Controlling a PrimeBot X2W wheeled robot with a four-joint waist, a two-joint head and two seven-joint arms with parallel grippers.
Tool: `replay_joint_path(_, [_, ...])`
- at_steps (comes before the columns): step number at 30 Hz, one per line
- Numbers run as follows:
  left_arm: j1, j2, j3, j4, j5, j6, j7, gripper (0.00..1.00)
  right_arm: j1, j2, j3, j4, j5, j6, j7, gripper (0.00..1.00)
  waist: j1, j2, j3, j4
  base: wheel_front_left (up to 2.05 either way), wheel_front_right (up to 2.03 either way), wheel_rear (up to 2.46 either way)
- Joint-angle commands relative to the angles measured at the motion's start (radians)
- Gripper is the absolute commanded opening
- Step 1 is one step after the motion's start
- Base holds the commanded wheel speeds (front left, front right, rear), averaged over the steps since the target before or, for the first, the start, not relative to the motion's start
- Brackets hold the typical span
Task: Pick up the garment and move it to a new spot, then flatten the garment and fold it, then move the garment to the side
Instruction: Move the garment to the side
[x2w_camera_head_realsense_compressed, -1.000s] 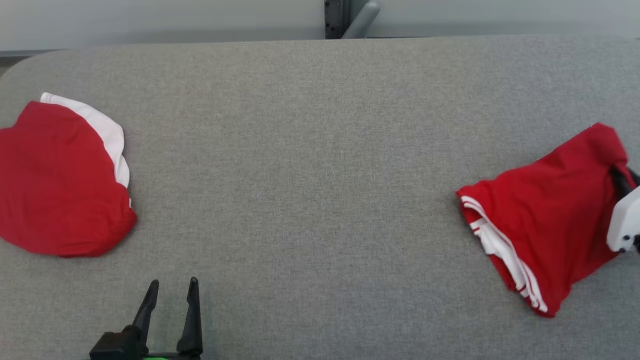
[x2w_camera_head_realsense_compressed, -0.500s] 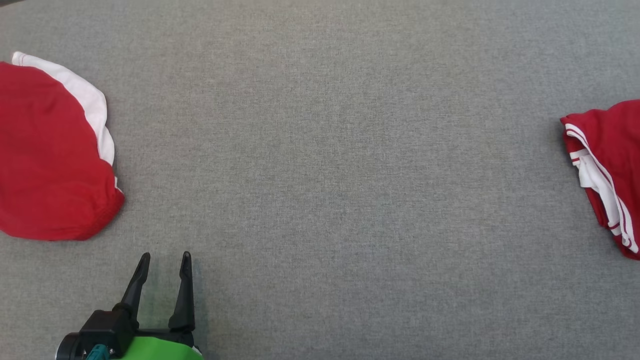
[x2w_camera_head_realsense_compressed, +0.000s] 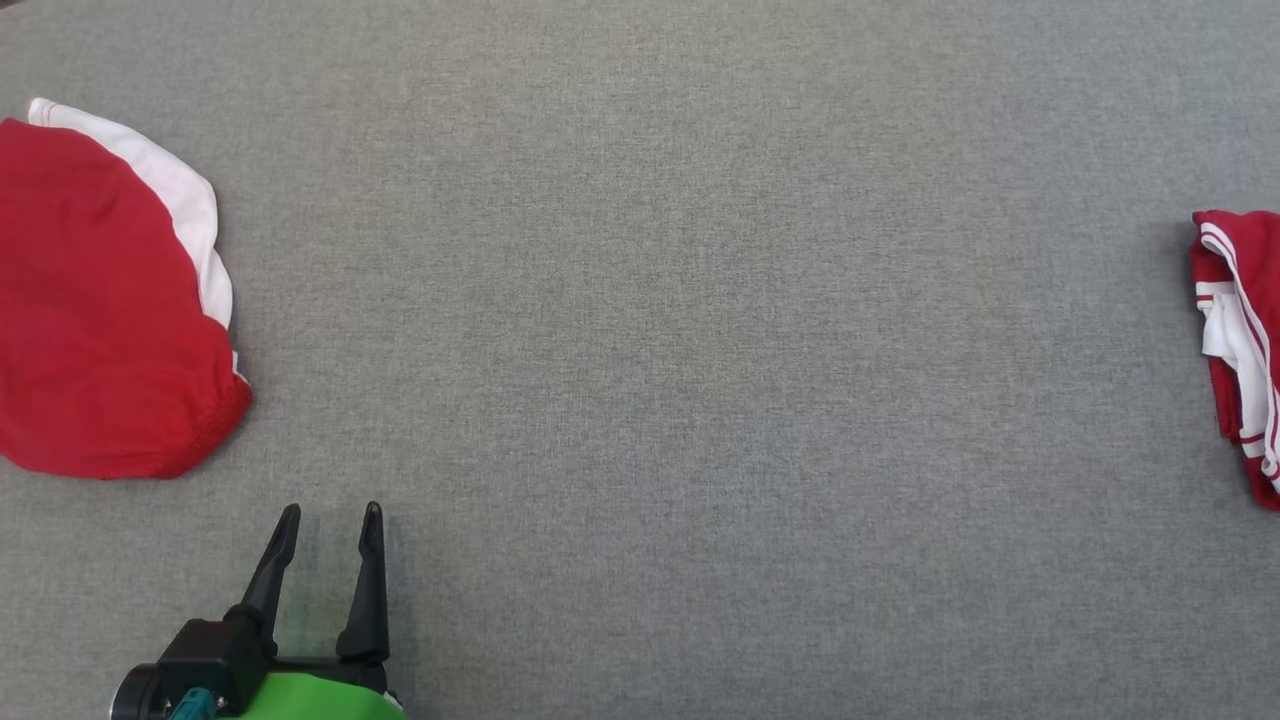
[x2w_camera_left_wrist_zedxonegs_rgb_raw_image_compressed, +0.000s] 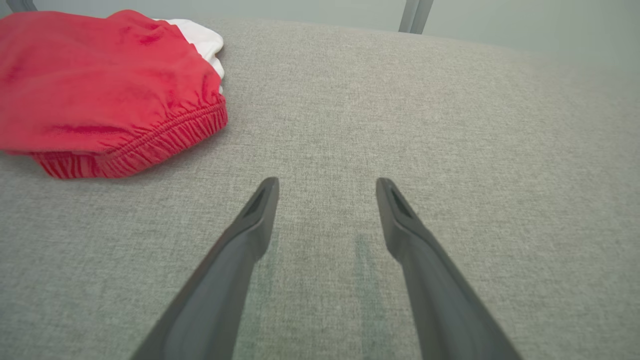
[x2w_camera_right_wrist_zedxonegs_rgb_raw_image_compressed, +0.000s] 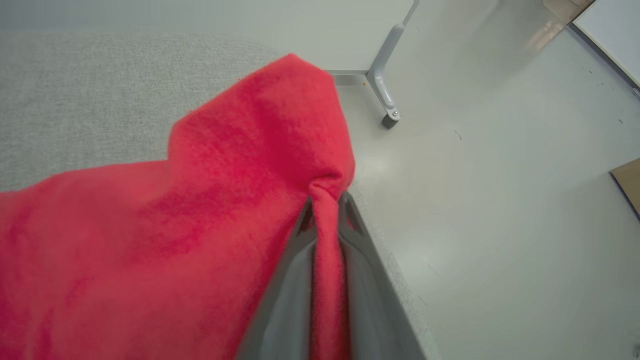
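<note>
The garment (x2w_camera_head_realsense_compressed: 1240, 340) is red with white stripes and lies bunched at the far right edge of the head view. In the right wrist view my right gripper (x2w_camera_right_wrist_zedxonegs_rgb_raw_image_compressed: 327, 200) is shut on a pinched fold of the garment (x2w_camera_right_wrist_zedxonegs_rgb_raw_image_compressed: 200, 225), close to the table's right edge. My left gripper (x2w_camera_head_realsense_compressed: 327, 512) stands open over the bare table at the lower left, with nothing between its fingers (x2w_camera_left_wrist_zedxonegs_rgb_raw_image_compressed: 260, 210). In the left wrist view the left gripper (x2w_camera_left_wrist_zedxonegs_rgb_raw_image_compressed: 327, 182) points across bare cloth.
A second red garment (x2w_camera_head_realsense_compressed: 100, 320) with a white band lies folded at the left, up and left of my left gripper; its elastic hem (x2w_camera_left_wrist_zedxonegs_rgb_raw_image_compressed: 165, 140) faces that gripper. The grey cloth-covered table (x2w_camera_head_realsense_compressed: 700, 300) ends beside my right gripper; pale floor, a castered leg (x2w_camera_right_wrist_zedxonegs_rgb_raw_image_compressed: 385, 95) and cardboard (x2w_camera_right_wrist_zedxonegs_rgb_raw_image_compressed: 627, 182) lie past it.
The head camera has tipped down, so the table's far edge has left the picture. The garment has slid further right, and less of it shows. My left gripper has kept still.
</note>
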Motion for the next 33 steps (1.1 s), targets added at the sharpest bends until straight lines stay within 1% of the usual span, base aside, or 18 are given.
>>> replay_joint_path(1, [-0.009, 0.011, 0.000, 0.001, 0.001, -0.003, 0.000, 1.00, -0.016, 0.007, -0.005, 0.003, -0.028, -0.002, -0.024, 0.22, 0.0000, 0.0000, -0.007, -0.005, 0.00, 0.00, 0.00])
replay_joint_path(2, [-0.008, 0.011, 0.001, 0.003, 0.002, -0.003, 0.000, 1.00, -0.018, 0.011, -0.007, 0.004, -0.035, -0.002, -0.040, 0.75, 0.0000, 0.0000, -0.010, -0.006, 0.00, 0.00, 0.00])
replay_joint_path(3, [-0.006, 0.012, 0.002, 0.004, 0.003, -0.003, 0.000, 1.00, -0.019, 0.012, -0.010, 0.005, -0.046, -0.002, -0.059, 1.00, 0.0000, 0.0000, -0.013, -0.008, 0.00, 0.00, 0.00])
replay_joint_path(10, [0.021, -0.002, 0.004, 0.014, 0.006, -0.003, 0.000, 1.00, -0.032, 0.037, 0.055, -0.004, -0.088, -0.002, -0.229, 1.00, 0.0000, 0.0000, -0.057, -0.021, 0.00, 0.00, 0.00])
replay_joint_path(17, [0.055, -0.022, 0.010, 0.038, -0.004, -0.003, 0.000, 1.00, 0.007, 0.076, 0.177, -0.036, -0.050, -0.002, -0.374, 1.00, 0.0000, 0.0000, -0.155, -0.033, 0.00, 0.00, 0.00])
replay_joint_path(19, [0.070, -0.023, 0.014, 0.045, -0.003, -0.003, 0.000, 1.00, 0.034, 0.091, 0.204, -0.060, -0.032, -0.002, -0.401, 1.00, 0.0000, 0.0000, -0.191, -0.034, 0.00, 0.00, 0.00])
replay_joint_path(20, [0.070, -0.023, 0.014, 0.045, -0.003, -0.003, 0.000, 1.00, 0.034, 0.091, 0.204, -0.060, -0.032, -0.002, -0.401, 1.00, 0.0000, 0.0000, -0.191, -0.034, 0.00, 0.00, 0.00])
replay_joint_path(23, [0.084, -0.027, 0.017, 0.055, 0.002, -0.003, 0.000, 1.00, 0.099, 0.124, 0.236, -0.131, -0.016, -0.002, -0.424, 1.00, 0.0000, 0.0000, -0.236, -0.032, 0.00, 0.00, 0.00])
replay_joint_path(28, [0.101, -0.030, 0.023, 0.065, 0.006, 0.006, 0.000, 1.00, 0.271, 0.202, 0.267, -0.306, 0.012, -0.002, -0.446, 1.00, 0.0000, 0.0000, -0.290, -0.025, 0.00, 0.00, 0.00])
replay_joint_path(33, [0.106, -0.030, 0.007, 0.066, -0.007, 0.016, 0.000, 1.00, 0.475, 0.328, 0.290, -0.494, 0.039, -0.002, -0.448, 1.00, 0.0000, 0.0000, -0.327, -0.022, 0.00, 0.00, 0.00])
